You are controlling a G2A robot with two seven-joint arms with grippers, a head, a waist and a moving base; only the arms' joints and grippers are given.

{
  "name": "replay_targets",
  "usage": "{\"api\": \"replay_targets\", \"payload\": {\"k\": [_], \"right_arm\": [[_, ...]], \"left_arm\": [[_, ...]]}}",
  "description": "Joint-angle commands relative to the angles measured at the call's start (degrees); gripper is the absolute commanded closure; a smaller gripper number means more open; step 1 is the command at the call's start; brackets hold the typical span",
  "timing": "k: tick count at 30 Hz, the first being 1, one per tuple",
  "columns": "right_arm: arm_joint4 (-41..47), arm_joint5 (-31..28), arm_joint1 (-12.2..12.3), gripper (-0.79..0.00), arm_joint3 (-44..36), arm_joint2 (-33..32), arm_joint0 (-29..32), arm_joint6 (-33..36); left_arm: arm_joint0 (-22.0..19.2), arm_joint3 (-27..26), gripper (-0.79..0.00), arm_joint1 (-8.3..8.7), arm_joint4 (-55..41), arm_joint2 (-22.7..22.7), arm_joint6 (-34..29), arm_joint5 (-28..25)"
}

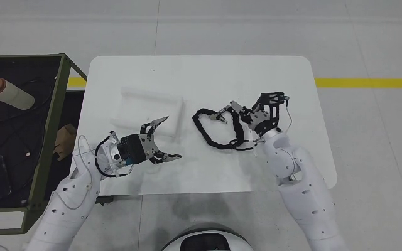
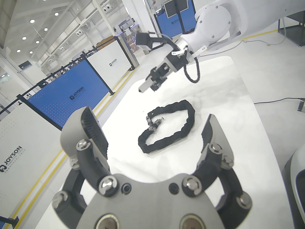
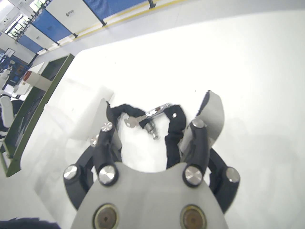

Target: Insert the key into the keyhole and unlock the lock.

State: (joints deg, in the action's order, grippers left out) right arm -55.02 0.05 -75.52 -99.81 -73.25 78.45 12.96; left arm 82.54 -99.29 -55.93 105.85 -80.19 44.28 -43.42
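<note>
**Key lies crosswise well below the open right gripper**

The key [image 3: 132,121] lies flat on the table, its round head pointing at one finger of the right gripper [image 3: 157,100] and its blade running towards the other. That puts its long axis across the gripper's opening, not along the line of reach. The blade tip meets the chrome lock [image 3: 158,109] where the two ends of the black chain [image 3: 175,125] come together. Whether the blade is already in the keyhole cannot be told. A short metal cylinder [image 3: 151,129] sticks out beside it, closer to the palm.

The right gripper stands open and holds nothing, with key and lock on the table well below it. A run of chain lies on the table well below the finger on the blade side. This arm is much the nearer. To pinch the key head, the wrist would probably have to turn so the pads close on its flat faces, and the chain below that finger could get in the way.

The left gripper [image 1: 171,138] is also spread open and empty, well apart from the chain loop, which lies ahead of it and beyond its fingertips.

The table [image 1: 282,75] is white and smooth. A white foam pad [image 1: 151,106] lies just beyond the left gripper. A green-framed cart [image 1: 59,94] stands at the table's end on the left arm's side. Blue and white partitions [image 2: 66,91] and a yellow floor line [image 1: 358,82] lie beyond.
</note>
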Motion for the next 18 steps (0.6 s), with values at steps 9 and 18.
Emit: {"api": "replay_targets", "payload": {"k": [9,18], "right_arm": [[1.94,-4.29,0.21,-0.784,-1.11,-2.16,2.28,-6.63],[1.85,-4.20,0.21,-0.784,-1.11,-2.13,2.27,-6.61]], "left_arm": [[0.00,0.00,-0.784,0.00,0.00,0.00,0.00,0.00],[0.00,0.00,-0.784,0.00,0.00,0.00,0.00,0.00]]}}
